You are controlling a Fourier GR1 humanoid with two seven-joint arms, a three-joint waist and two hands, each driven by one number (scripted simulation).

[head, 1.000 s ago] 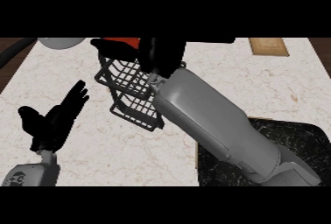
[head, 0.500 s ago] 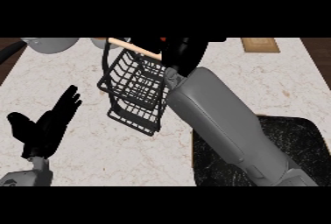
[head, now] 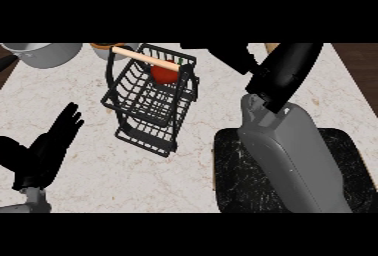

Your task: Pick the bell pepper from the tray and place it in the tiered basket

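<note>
from my feed the counter (head: 74,85) fills nearly the whole view: a pale cream stone top with faint brownish veins. it spreads out on every side of the left hand (head: 44,150) and runs on under the right hand (head: 225,55). well above the left hand, at the far edge, sits a grey metal pot (head: 44,52), cut off by the view. just right of it is a brown round vessel (head: 103,46), also cut off. far to the right of the right hand the stone ends in a straight edge, and beyond it lies a dark brown strip (head: 363,60), wood-toned. the light falls soft and even across the stone.
</note>
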